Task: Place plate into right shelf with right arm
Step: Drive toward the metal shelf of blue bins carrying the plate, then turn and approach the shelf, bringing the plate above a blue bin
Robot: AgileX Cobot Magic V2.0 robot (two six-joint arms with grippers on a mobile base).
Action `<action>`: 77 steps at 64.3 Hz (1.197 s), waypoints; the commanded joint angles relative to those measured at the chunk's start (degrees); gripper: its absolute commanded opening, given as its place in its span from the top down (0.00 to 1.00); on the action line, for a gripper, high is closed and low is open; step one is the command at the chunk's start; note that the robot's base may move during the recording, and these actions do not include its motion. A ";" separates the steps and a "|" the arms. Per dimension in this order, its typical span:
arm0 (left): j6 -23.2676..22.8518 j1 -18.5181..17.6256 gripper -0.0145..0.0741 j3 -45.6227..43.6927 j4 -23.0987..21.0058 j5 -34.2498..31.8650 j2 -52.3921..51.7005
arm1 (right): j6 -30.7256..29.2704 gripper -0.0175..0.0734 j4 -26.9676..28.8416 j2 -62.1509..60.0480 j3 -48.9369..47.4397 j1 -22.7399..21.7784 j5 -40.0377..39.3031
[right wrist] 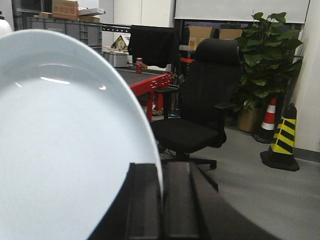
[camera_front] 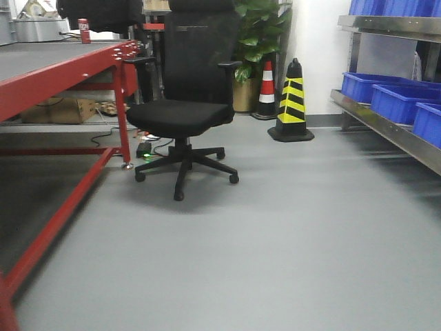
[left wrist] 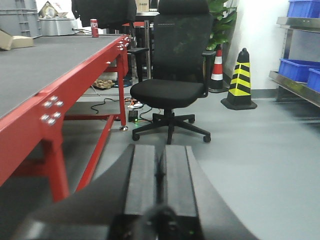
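1. Plate (right wrist: 65, 140): white, glossy and round. It stands on edge and fills the left half of the right wrist view, carried in the air and resting on no surface. It does not show in the front view.
2. Right tool (right wrist: 161, 172): two dark fingers (right wrist: 142, 200) pinch the plate's rim between them. The edge grip probably lets the plate be laid flat onto a ledge once the wrist rolls.
3. Left tool (left wrist: 161, 150): its fingers are pressed together on nothing and point forward above the floor. It is judged idle, as the task names the other arm.
4. Right shelf (camera_front: 386, 127): stainless-steel ledges at the right edge of the front view. It is absent from the right wrist view, so it appears well apart from the plate.
5. Blue crates (camera_front: 393, 96): these occupy the lower ledge, so the plate would need a bare stretch.
6. Red-framed counter (camera_front: 62, 76): on the left, with a red can (camera_front: 84, 31) at its far end.
7. Office chair (camera_front: 186, 103) and striped cone (camera_front: 292, 103): both stand ahead, between the counter and the shelf.
8. Stage: judged to be carrying; the plate is not yet placed.
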 commanded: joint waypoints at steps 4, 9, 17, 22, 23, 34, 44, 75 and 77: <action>-0.14 -0.29 0.89 0.54 -0.12 -5.11 -0.63 | -0.45 0.75 -1.10 0.43 -1.65 0.04 -4.96; -0.14 -0.29 0.89 0.54 -0.12 -5.11 -0.63 | -0.45 0.75 -1.10 0.43 -1.65 0.04 -4.93; -0.14 -0.29 0.89 0.54 -0.12 -5.11 -0.63 | -0.45 0.75 -1.10 0.43 -1.65 0.04 -4.88; -0.14 -0.29 0.89 0.54 -0.12 -5.11 -0.63 | -0.45 0.75 -1.10 0.43 -1.65 0.04 -4.88; -0.14 -0.29 0.89 0.54 -0.12 -5.11 -0.63 | -0.45 0.75 -1.10 0.43 -1.65 0.04 -4.88; -0.14 -0.29 0.89 0.54 -0.12 -5.11 -0.63 | -0.45 0.75 -1.10 0.43 -1.65 0.04 -4.75; -0.14 -0.29 0.89 0.54 -0.12 -5.11 -0.63 | -0.45 0.75 -1.10 0.43 -1.65 0.04 -4.48; -0.14 -0.29 0.89 0.54 -0.12 -5.11 -0.63 | -0.45 0.75 -1.10 0.43 -1.65 0.04 -4.30; -0.14 -0.29 0.89 0.54 -0.12 -5.11 -0.63 | -0.45 0.75 -1.10 0.43 -1.65 0.04 -4.24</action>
